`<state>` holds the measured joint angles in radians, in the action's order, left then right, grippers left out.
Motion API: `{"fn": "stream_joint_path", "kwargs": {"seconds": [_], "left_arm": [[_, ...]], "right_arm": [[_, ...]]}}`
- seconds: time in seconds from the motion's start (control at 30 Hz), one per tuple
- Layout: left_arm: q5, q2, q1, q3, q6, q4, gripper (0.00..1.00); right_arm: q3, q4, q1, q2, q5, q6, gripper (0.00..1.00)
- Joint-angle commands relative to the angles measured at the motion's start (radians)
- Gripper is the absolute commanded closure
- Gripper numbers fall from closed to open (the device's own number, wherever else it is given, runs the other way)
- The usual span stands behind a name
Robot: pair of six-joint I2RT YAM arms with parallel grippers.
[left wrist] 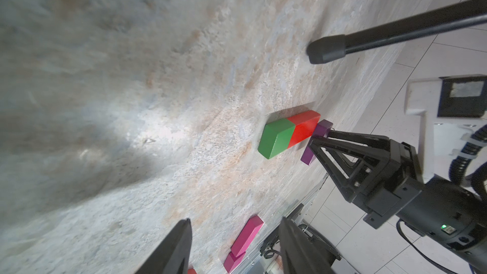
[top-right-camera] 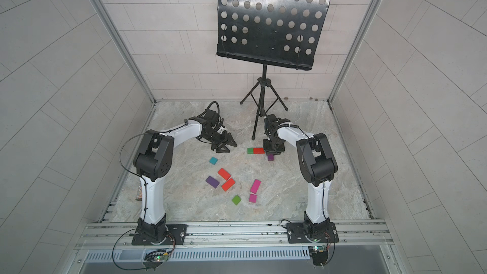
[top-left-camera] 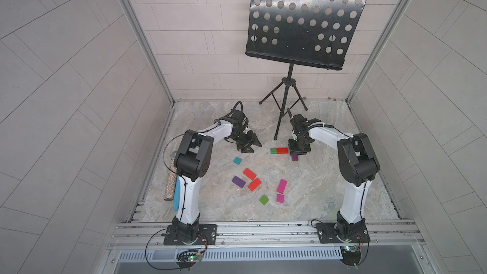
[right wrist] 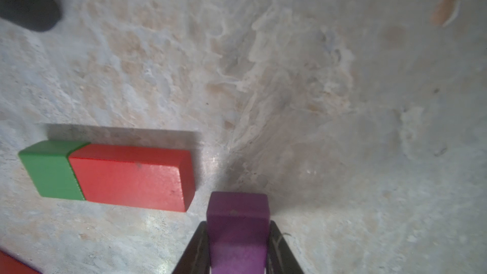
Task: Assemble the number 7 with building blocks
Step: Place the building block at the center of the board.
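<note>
A short bar lies on the marble table: a green square block (top-left-camera: 274, 150) (right wrist: 50, 172) end to end with a red rectangular block (top-left-camera: 282, 150) (right wrist: 131, 177). My right gripper (top-left-camera: 296, 154) (right wrist: 237, 224) is shut on a purple block (top-left-camera: 294, 157) (right wrist: 237, 206) (left wrist: 320, 130) just off the red block's right end, with a narrow gap between them. My left gripper (top-left-camera: 253, 146) (left wrist: 235, 220) hovers open and empty left of the bar. Loose blocks lie nearer the front: teal (top-left-camera: 237, 160), two red (top-left-camera: 249, 173) (top-left-camera: 254, 184), purple (top-left-camera: 238, 182), long magenta (top-left-camera: 282, 186), square magenta (top-left-camera: 280, 197), green (top-left-camera: 264, 199).
A black music stand (top-left-camera: 305, 22) rises at the back. One of its tripod feet (top-left-camera: 276, 137) (left wrist: 325, 48) rests just behind the bar, between the two grippers. A glittery silver cylinder (top-left-camera: 170, 180) lies along the table's left edge, beside the left arm.
</note>
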<state>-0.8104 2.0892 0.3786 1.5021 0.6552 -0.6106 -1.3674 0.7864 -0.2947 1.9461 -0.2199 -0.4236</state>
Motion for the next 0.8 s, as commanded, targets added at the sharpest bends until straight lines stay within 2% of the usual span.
{"fn": "stream_joint_path", "kwargs": {"seconds": [0.0, 0.27, 0.6, 0.77], "left_arm": [[0.002, 0.017, 0.005, 0.022, -0.002, -0.012, 0.41], [0.004, 0.014, 0.005, 0.020, -0.003, -0.011, 0.41], [0.007, 0.005, 0.005, 0.004, -0.004, -0.008, 0.41], [0.010, -0.003, 0.006, 0.000, -0.011, -0.008, 0.29]], "right_arm": [[-0.010, 0.026, -0.006, 0.020, 0.024, -0.011, 0.65], [-0.011, 0.030, -0.008, 0.002, 0.033, -0.015, 0.53], [0.061, 0.063, -0.044, -0.133, 0.074, 0.005, 0.52], [0.139, 0.023, -0.045, -0.163, 0.082, -0.016, 0.53]]}}
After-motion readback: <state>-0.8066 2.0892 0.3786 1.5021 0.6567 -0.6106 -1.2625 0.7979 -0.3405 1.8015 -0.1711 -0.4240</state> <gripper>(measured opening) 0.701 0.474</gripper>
